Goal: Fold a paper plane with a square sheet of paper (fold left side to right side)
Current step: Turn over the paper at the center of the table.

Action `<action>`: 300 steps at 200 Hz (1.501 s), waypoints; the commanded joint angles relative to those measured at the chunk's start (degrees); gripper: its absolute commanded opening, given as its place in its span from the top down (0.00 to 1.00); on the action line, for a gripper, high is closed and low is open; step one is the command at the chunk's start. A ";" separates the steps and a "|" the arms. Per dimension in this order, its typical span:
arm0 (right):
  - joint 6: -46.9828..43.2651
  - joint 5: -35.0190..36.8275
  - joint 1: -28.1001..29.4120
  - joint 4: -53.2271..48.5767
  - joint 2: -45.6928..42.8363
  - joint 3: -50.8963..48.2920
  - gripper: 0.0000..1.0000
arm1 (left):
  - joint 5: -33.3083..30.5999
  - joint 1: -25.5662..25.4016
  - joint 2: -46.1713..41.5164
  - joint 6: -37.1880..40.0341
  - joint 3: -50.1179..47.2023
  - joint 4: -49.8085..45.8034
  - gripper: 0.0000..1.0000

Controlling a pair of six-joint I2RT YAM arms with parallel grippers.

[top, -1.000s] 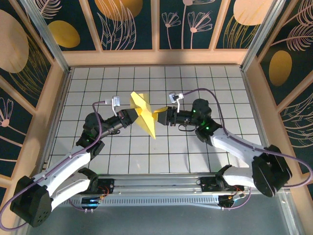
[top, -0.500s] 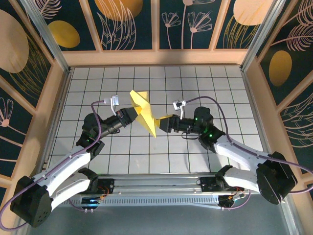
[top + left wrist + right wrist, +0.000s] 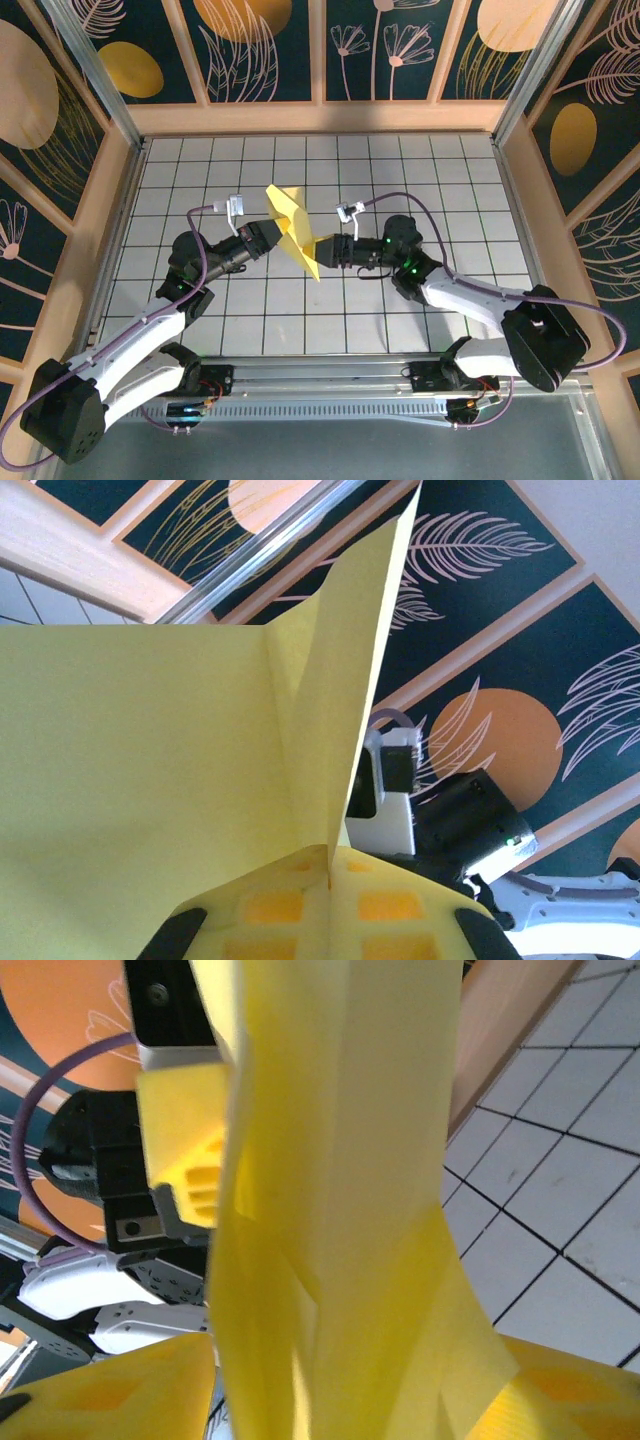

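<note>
Top external view: the two arms meet over the middle of the tiled desk (image 3: 400, 160), with the yellow paper (image 3: 293, 225) held up between them, off the tiles rather than lying flat. The left hand (image 3: 268, 236) is clamped tight on the paper's left side. In the left wrist view the sheet (image 3: 150, 780) stands up from between the fingertips, and a sharp upright crease runs up its middle. The right hand (image 3: 332, 250) sits just at the paper's right edge, where a small flap pokes toward it. In the right wrist view its two yellow fingers (image 3: 100, 1390) stand apart, one on each side of the folded strip (image 3: 330, 1210), so I take it as spread around the paper rather than pinching it. Beyond the strip, the left hand's own yellow finger (image 3: 180, 1150) presses on the far face. As for progress, the paper is no longer a plain square. It carries several creases and layered flaps, and it tapers to a point at its near end, so the early folds look done. It is not yet a tidy narrow dart, I'd say, since one side flares out and the layers sit loose. Bringing the left side across to the right, and pressing that crease flat, seems to be what remains.
</note>
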 commanded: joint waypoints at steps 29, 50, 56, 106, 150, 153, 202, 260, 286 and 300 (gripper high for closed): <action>-3.37 -0.24 -0.05 -2.05 -0.94 4.58 0.53 | 0.19 -0.48 0.07 -0.34 -0.66 2.50 1.00; -4.87 0.37 -0.14 -5.03 -1.44 5.54 0.65 | 0.29 -0.46 0.08 -0.39 -0.66 2.50 0.99; -5.39 0.76 -0.12 -5.94 -1.63 5.82 0.69 | 0.21 -0.48 0.08 -0.29 -0.73 2.37 0.98; -9.79 2.84 -0.32 -12.85 -3.85 7.53 0.99 | -8.60 -0.43 -3.28 6.93 0.53 -12.33 0.62; -23.75 20.34 1.03 -37.81 -6.16 13.63 1.00 | -25.45 -0.48 -13.04 10.69 0.80 -28.49 0.49; -25.00 23.24 1.53 -40.20 -6.16 14.39 1.00 | -26.48 -0.48 -13.89 10.91 0.72 -29.43 0.48; -30.73 76.20 13.05 -73.69 9.13 27.83 1.00 | -36.77 -0.48 -23.30 12.56 -0.21 -40.10 0.47; -24.57 98.73 19.22 -88.33 34.98 38.47 1.00 | -39.30 -0.43 -24.13 11.25 -1.28 -42.61 0.48; -24.10 98.20 20.36 -88.81 42.52 41.57 1.00 | -38.69 -0.48 -23.13 11.01 -1.10 -42.16 0.48; -24.35 97.02 20.79 -88.73 44.95 42.86 1.00 | -38.34 -0.48 -22.74 11.08 -1.03 -42.06 0.48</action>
